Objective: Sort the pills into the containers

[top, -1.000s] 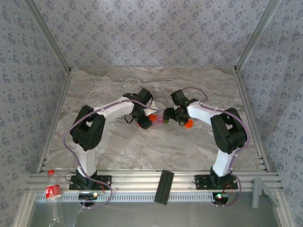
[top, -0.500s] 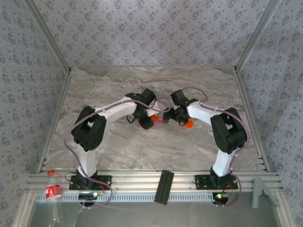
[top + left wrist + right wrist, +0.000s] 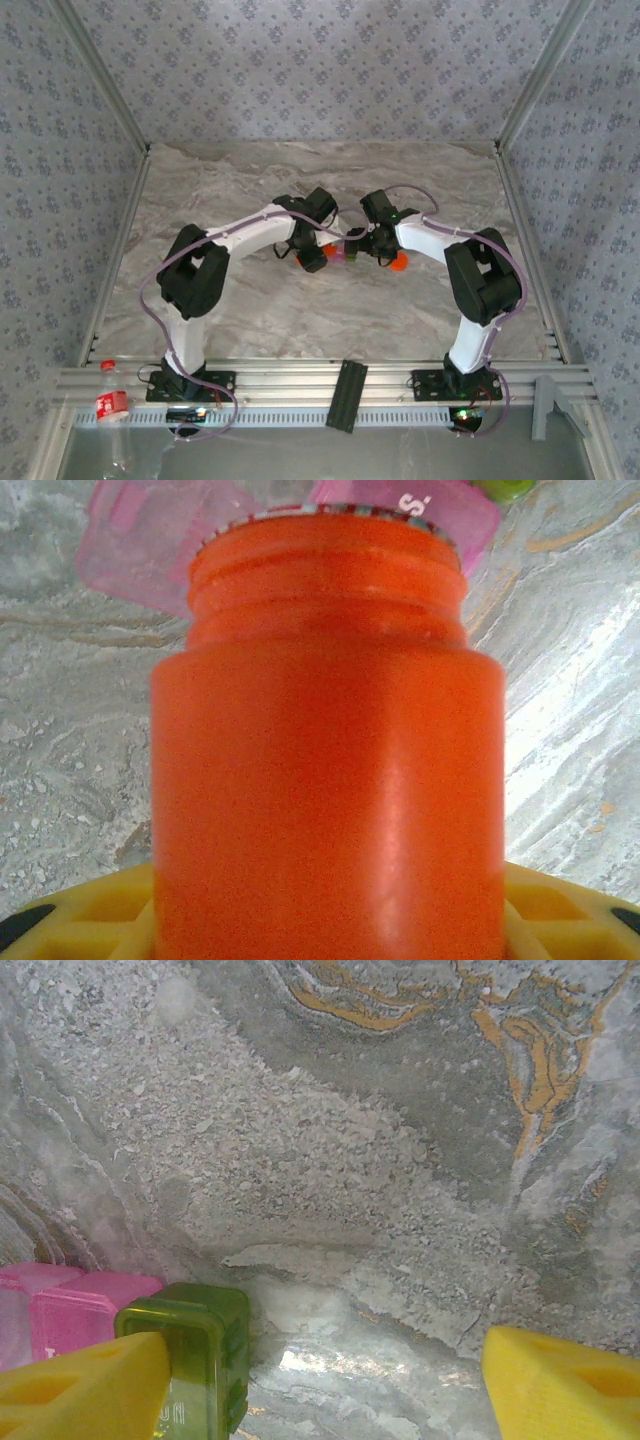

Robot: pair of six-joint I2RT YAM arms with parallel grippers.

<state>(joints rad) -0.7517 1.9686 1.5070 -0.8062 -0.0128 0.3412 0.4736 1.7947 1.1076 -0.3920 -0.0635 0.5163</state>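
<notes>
Nearest the arm bases, on the metal rail, lie a clear plastic drink bottle with a red label point(image 3: 112, 404) and a black ribbed strip point(image 3: 345, 395), both well apart from the work.

Further in, over the marble-patterned counter point(image 3: 250, 310), the left pincer point(image 3: 325, 925) is clamped on a cylindrical orange plastic bottle point(image 3: 325, 760). Its yellow pads press the lower body, and the uncapped, threaded mouth points away towards the containers. Just beyond that mouth lies the pink translucent plastic compartment point(image 3: 140, 540), which appears to have its lid open. It is joined to the olive-green plastic compartment point(image 3: 195, 1355) beside it.

The right pincer point(image 3: 320, 1390) stands wide and grips nothing. One yellow finger rests against the green box and the other is well apart from it. A small round orange piece point(image 3: 398, 262), probably the bottle's cap, lies on the counter near the right wrist.

No pills can be made out through the orange wall.

The bottle looks light, stiff and smooth-sided, so it may twist in the pads, and the mid-to-low body grip seems the right hold. The joined compartments look very light and likely to skid at a nudge. They are best steadied at the green box's outer wall, not by the thin lids. Small pills would roll and bounce, which calls for a slow tilt.
</notes>
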